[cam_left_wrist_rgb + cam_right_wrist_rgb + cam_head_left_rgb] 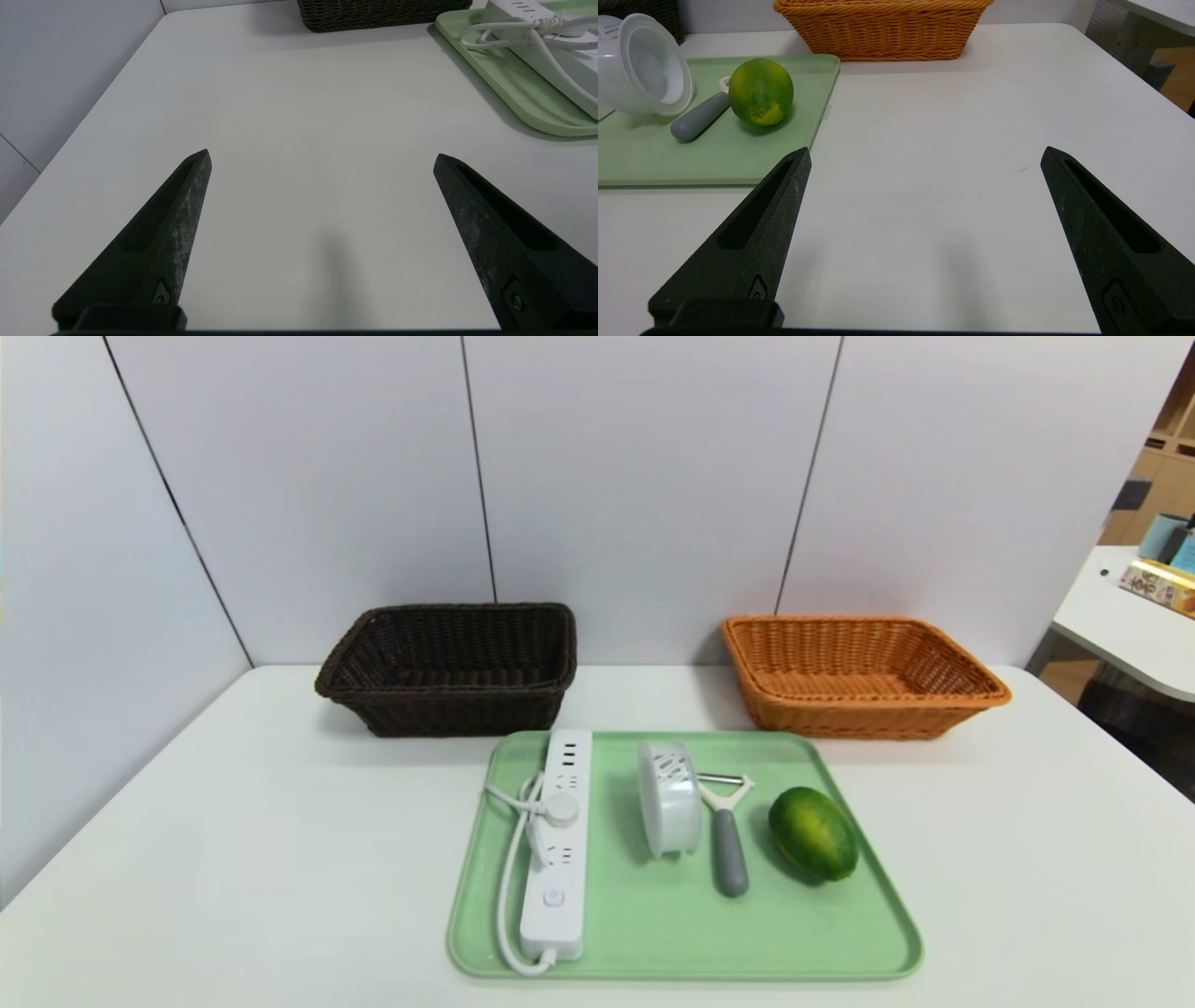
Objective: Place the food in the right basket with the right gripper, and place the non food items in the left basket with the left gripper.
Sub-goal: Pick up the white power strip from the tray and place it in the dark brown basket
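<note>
My right claw [924, 156] is released, holding nothing. The lime [761, 91] lies ahead of it and toward my left, on the green tray [714, 158], long axis pointing away. My left claw [322, 158], also released, is farther from it.

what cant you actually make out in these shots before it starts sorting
- Brown basket: floor hidden by its near wall in the head view; cut off by the edge in both wrist views.
- Power strip: cut off in the left wrist view.
- Peeler: head hidden behind the lime in the right wrist view.
- Left claw, right claw: outside the head view.
</note>
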